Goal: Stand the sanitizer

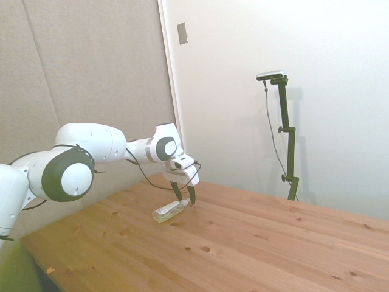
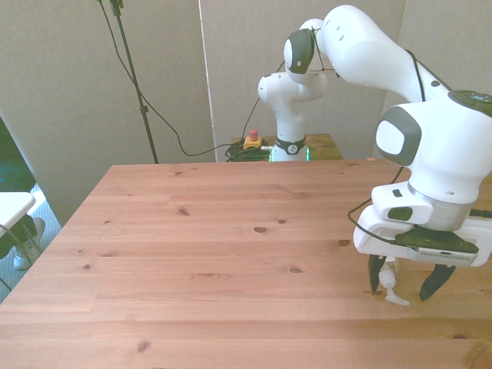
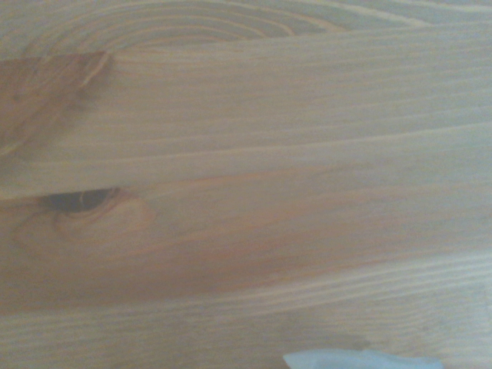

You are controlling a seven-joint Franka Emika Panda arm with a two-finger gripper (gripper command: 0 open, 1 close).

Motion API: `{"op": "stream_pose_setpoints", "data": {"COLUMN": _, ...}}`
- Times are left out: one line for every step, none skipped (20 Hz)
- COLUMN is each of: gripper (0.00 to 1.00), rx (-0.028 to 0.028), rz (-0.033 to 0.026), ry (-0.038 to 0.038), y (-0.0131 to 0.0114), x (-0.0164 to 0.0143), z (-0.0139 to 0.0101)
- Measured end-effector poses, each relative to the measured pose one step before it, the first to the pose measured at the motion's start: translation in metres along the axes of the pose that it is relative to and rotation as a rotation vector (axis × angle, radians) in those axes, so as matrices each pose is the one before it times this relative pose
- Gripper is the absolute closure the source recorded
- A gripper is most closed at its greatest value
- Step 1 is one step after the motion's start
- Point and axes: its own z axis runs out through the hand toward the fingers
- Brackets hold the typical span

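The sanitizer (image 1: pixel 168 212) lies flat on the wooden table (image 1: pixel 255 243), a small clear bottle with yellowish liquid. Its white pump top (image 2: pixel 392 289) points toward the gripper. My gripper (image 1: pixel 184 194) hangs low over that pump end, open, with one dark finger on either side of the white nozzle and neither visibly touching it. In the front view the gripper (image 2: pixel 402 286) sits near the table's front right, and the bottle's body is hidden behind the hand. The wrist view shows blurred wood grain and a pale sliver (image 3: pixel 361 360) at the picture's edge, likely the pump top.
Bare wooden planks with dark knots (image 2: pixel 260 229) stretch across the front view's left and middle. A red button box (image 2: pixel 252 141) and cables sit beyond the far edge by the robot base.
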Motion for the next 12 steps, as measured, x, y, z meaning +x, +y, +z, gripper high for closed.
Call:
{"op": "stream_pose_setpoints", "data": {"gripper": 1.00, "rx": 0.00355, "rz": 0.00163, "ry": -0.00079, "y": 0.00018, "x": 0.00038, "z": 0.00036}}
{"op": "stream_pose_setpoints", "data": {"gripper": 1.00, "rx": 0.00268, "rz": 0.00117, "ry": -0.00073, "y": 0.00026, "x": 0.00036, "z": 0.00025}}
{"op": "stream_pose_setpoints", "data": {"gripper": 1.00, "rx": 0.00265, "rz": 0.00115, "ry": -0.00036, "y": 0.00053, "x": 0.00037, "z": 0.00028}}
{"op": "stream_pose_setpoints", "data": {"gripper": 1.00, "rx": 0.00473, "rz": 0.00117, "ry": 0.00000, "y": 0.00054, "x": 0.00010, "z": 0.00016}}
{"op": "stream_pose_setpoints", "data": {"gripper": 1.00, "rx": 0.00456, "rz": 0.00107, "ry": 0.00090, "y": 0.00064, "x": 0.00026, "z": 0.00026}}
{"op": "stream_pose_setpoints", "data": {"gripper": 1.00, "rx": 0.00154, "rz": 0.00136, "ry": -0.00077, "y": 0.00106, "x": 0.00040, "z": 0.00015}}
{"op": "stream_pose_setpoints", "data": {"gripper": 1.00, "rx": 0.00393, "rz": 0.00182, "ry": -0.00070, "y": 0.00123, "x": 0.00085, "z": 0.00022}}
{"op": "stream_pose_setpoints", "data": {"gripper": 1.00, "rx": 0.00491, "rz": 0.00302, "ry": -0.00183, "y": 0.00141, "x": 0.00102, "z": 0.00013}}
{"op": "stream_pose_setpoints", "data": {"gripper": 1.00, "rx": 0.00221, "rz": 0.00359, "ry": -0.00414, "y": 0.00196, "x": 0.00145, "z": 0.00055}}
{"op": "stream_pose_setpoints", "data": {"gripper": 1.00, "rx": 0.00549, "rz": 0.00388, "ry": -0.00412, "y": 0.00180, "x": 0.00205, "z": 0.00059}}
{"op": "stream_pose_setpoints", "data": {"gripper": 1.00, "rx": 0.00561, "rz": 0.00583, "ry": -0.00341, "y": 0.00170, "x": 0.00226, "z": 0.00017}}
{"op": "stream_pose_setpoints", "data": {"gripper": 1.00, "rx": 0.00457, "rz": 0.00567, "ry": -0.00386, "y": 0.00166, "x": 0.00229, "z": 0.00046}}
